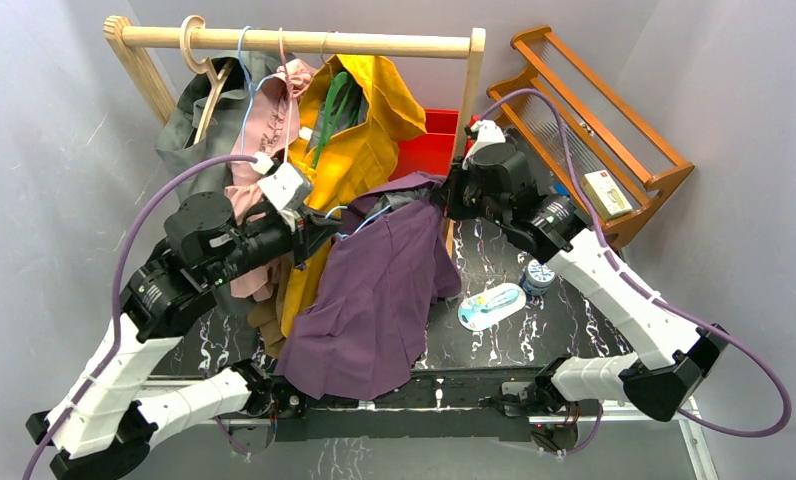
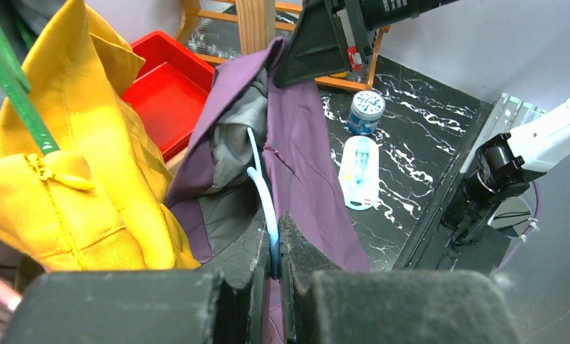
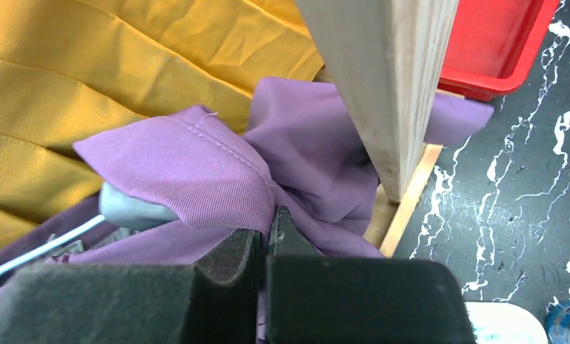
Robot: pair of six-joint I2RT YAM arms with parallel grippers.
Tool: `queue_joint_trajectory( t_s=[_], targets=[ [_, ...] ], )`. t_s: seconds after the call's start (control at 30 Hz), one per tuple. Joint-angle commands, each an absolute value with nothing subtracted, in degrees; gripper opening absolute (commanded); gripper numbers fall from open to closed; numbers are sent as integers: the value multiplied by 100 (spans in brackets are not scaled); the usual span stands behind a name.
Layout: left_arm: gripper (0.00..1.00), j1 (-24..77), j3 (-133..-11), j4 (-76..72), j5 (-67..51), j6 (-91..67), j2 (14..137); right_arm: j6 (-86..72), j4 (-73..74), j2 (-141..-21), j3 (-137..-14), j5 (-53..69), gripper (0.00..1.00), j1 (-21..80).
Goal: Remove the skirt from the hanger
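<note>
Mid-removal; left gripper (image 2: 274, 240) clenched on hanger (image 2: 254, 175); right gripper (image 3: 270, 233) pinching skirt (image 3: 218, 179); next, probably pull them apart, sliding skirt free.

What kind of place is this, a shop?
Neither, probably: a robot test bench staged as a wardrobe corner. Grey screens surround a wooden clothes rail and two robot arms bolted to a marbled table.

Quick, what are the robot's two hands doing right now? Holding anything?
Left gripper: closed, holding the light blue hanger.
Right gripper: closed, holding the purple skirt.
</note>
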State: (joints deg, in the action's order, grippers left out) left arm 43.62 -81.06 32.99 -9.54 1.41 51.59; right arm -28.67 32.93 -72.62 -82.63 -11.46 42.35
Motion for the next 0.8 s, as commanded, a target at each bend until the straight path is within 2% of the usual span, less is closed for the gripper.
queue_joint_trajectory(
  t_s=[0.0,0.17,0.3,0.47,0.67,0.77],
  targets=[
    [0,4359,-8214,2942,-870,326,4672,-2861,2852,-6946,-8021,-1072,0,4080],
    [0,4359,-8104,2707,-576,194,4497,-2778,2175,-6889,-7775,417,0,4080],
    [0,4355,-8094,2598,-156,185,4388,-2728,1940,-6905,-7737,1187,0,4086],
    [0,4359,-8088,2518,-231,157,4477,-2993,1220,-6912,-7530,2204,0,4086],
    [0,4360,-8138,2347,-483,122,4590,-3408,655,-7204,-7546,2679,3,4084],
    [0,4360,-8300,2436,-671,337,4575,-3499,851,-7348,-7688,2159,4,4085]
  ],
)
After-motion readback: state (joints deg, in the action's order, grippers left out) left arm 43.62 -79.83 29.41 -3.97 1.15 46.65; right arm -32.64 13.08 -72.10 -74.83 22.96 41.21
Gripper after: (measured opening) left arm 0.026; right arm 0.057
